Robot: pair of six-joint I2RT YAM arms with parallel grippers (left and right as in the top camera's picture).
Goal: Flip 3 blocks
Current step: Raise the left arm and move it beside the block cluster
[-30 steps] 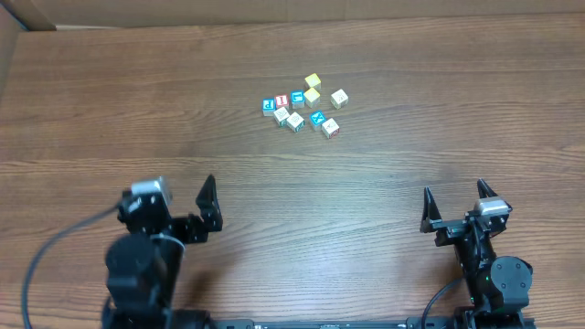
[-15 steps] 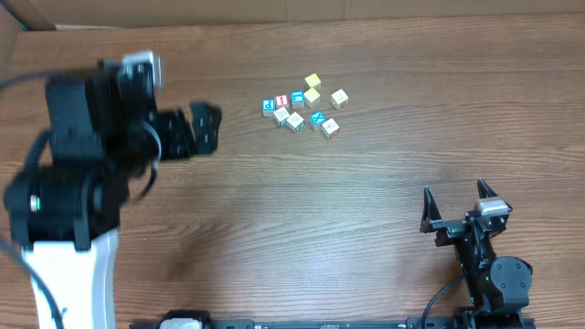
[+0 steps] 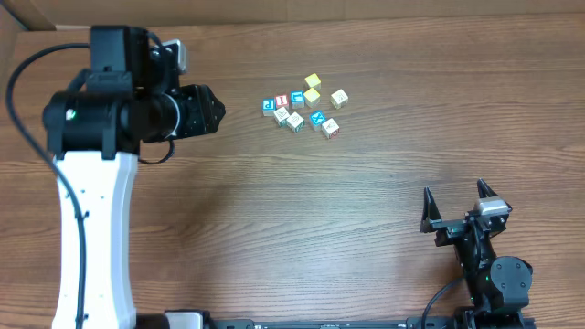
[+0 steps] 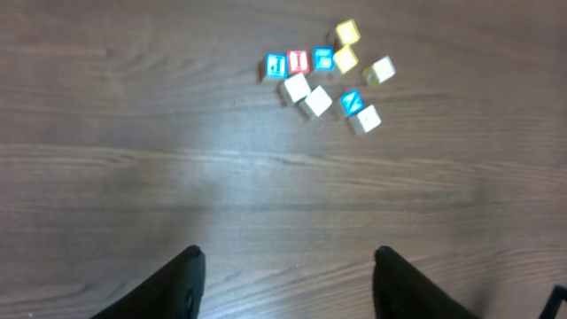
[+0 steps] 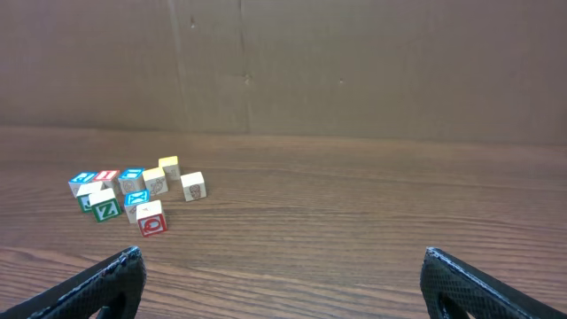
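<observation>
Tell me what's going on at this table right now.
A small cluster of letter blocks lies on a wooden table. The left hand hangs open and empty above the table, short of the blocks. The right hand sits open near the front edge, far from them. No block is touched.

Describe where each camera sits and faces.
Overhead: above the table, looking straight down; both arms, left tool and right tool show.
Left wrist: on the left arm, looking down at the blocks past its own fingers.
Right wrist: low, facing across the table at the blocks and a brown wall; own fingers show.
Shared: all three see the blocks.
</observation>
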